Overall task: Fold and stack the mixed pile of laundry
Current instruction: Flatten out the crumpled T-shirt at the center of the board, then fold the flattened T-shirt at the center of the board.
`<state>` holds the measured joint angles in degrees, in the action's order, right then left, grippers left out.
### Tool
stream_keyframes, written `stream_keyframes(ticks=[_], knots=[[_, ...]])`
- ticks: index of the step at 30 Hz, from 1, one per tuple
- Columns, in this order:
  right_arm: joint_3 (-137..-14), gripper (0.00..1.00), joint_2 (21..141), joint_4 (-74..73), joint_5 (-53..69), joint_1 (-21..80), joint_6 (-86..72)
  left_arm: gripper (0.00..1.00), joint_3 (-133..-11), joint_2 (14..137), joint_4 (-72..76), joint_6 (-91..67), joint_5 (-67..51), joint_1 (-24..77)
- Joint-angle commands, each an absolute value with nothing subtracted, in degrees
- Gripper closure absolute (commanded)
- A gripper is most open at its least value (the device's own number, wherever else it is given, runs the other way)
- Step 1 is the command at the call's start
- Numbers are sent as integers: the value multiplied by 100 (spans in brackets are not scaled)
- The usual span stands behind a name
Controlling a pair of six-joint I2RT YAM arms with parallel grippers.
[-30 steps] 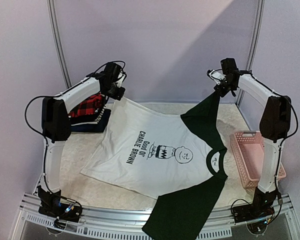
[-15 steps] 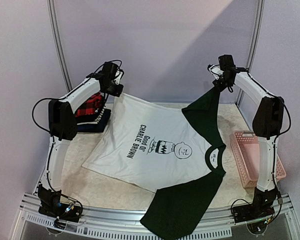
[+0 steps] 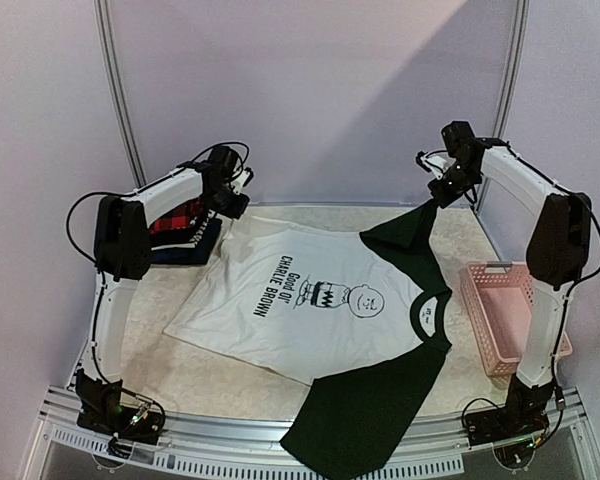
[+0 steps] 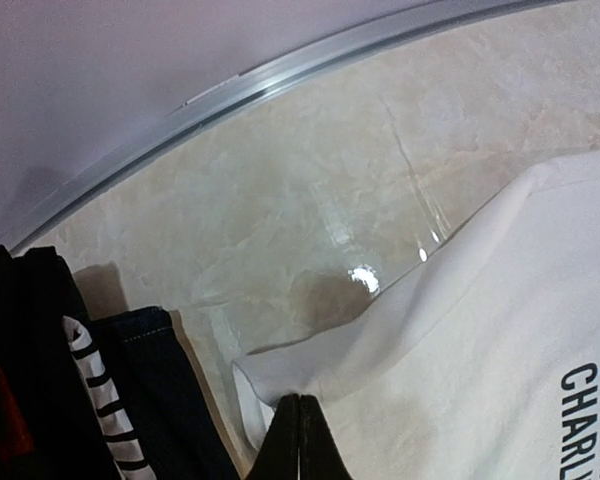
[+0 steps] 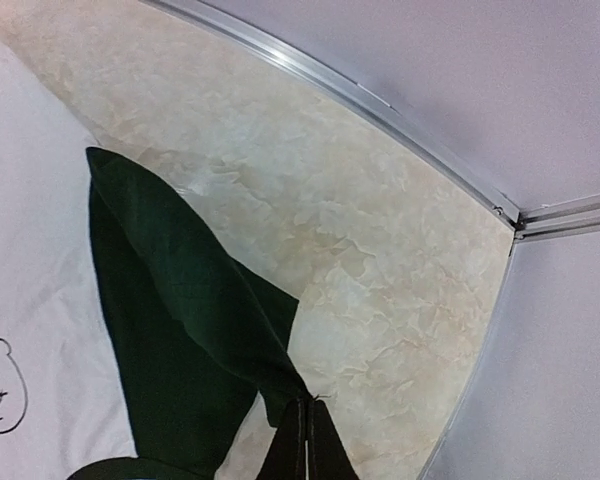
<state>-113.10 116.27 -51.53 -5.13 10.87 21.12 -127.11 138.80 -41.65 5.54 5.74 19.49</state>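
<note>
Left gripper [image 3: 238, 207] pinches hem of white tee [image 3: 310, 300], right gripper [image 3: 440, 195] its sleeve.

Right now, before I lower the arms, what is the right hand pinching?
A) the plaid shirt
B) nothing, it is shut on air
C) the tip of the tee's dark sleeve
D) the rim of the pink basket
C: in the right wrist view the right hand is closed on the tip of the dark sleeve of the white tee, lifting it off the table.
</note>
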Motion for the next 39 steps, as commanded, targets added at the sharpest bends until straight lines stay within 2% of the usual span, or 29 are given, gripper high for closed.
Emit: stream_keyframes(ticks=[1,12,23,32,39], knots=[[-11048,100,11071,-5447,141,1131,1603,100,-12552,13528,-4112,692,589,1859],[-11083,100,10517,-5864,524,1122,1088,100,-13729,14286,-3407,921,268,1806],[-11114,100,10284,-6196,636,1038,1032,100,-13718,14557,-2999,900,-377,1839],[-10765,100,10040,-6429,934,1037,1006,100,-13300,14182,-3248,1081,-161,1856],[-10185,100,9753,-6353,1392,1037,993,100,-12003,13158,-3386,1340,-22,1847]])
